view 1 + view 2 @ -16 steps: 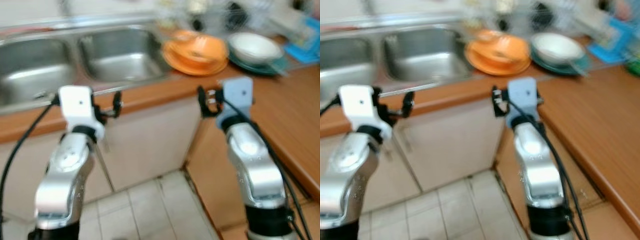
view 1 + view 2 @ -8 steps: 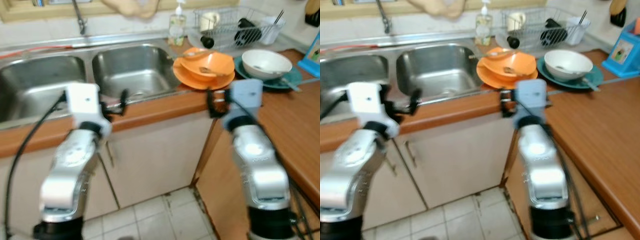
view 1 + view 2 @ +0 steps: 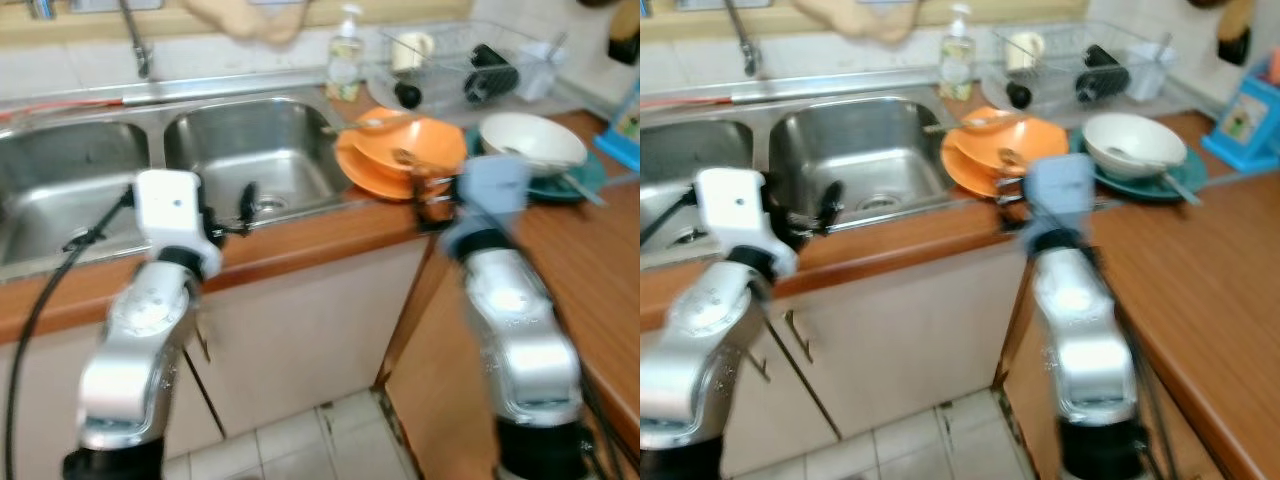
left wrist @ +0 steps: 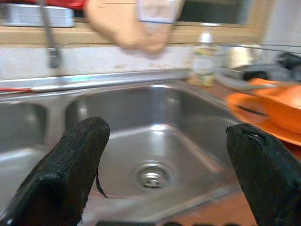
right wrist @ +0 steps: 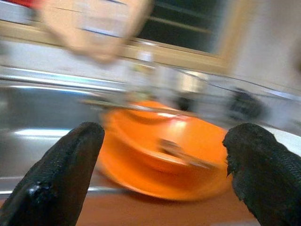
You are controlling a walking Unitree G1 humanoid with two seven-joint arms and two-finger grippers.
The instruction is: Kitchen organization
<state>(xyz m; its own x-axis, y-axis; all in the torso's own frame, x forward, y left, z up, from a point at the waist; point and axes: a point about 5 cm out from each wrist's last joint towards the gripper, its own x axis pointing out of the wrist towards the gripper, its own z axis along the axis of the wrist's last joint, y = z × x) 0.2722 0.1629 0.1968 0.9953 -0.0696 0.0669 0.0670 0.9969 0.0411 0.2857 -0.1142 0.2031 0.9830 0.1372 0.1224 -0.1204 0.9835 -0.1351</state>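
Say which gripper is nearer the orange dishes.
Right. The right gripper is open just in front of the orange dishes, facing them. The left gripper is open at the sink, well to their left.

sink (image 3: 250, 150): brushed stainless steel, dull sheen with soft highlights. counter (image 3: 1200, 270): wood-grain surface, warm brown, smooth, semi-gloss. orange plates (image 3: 400, 150): glossy, plastic-like. white bowl (image 3: 1132, 143): glazed, shiny. dish rack (image 3: 1070, 60): thin metal wire. arm shells (image 3: 140, 330): polished silver metal. fingers (image 4: 70, 160): matt black, finely textured. floor tiles (image 3: 300, 440): pale, lightly glossy.
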